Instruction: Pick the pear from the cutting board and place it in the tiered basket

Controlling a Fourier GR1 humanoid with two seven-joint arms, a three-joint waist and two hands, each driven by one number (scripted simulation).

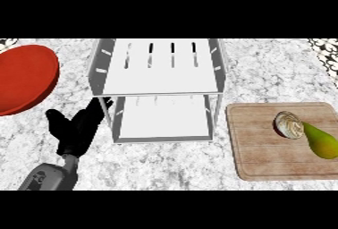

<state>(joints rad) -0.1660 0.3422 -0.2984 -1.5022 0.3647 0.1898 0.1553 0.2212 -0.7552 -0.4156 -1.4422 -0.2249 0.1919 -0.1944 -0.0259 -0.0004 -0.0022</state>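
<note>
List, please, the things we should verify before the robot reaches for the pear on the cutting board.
1. Pear lies on the cutting board, near its right edge: ok.
2. Room around the pear: a round object sits right at its narrow end: not ok.
3. Right robot hand ready on the pear's side: it does not show in the head view: cannot tell.
4. Left robot hand open and holding nothing, left of the basket: ok.
5. Tiered basket has both shelves free to take the pear: ok.
6. Red plate lies at the far left, off the way from board to basket: ok.
</note>
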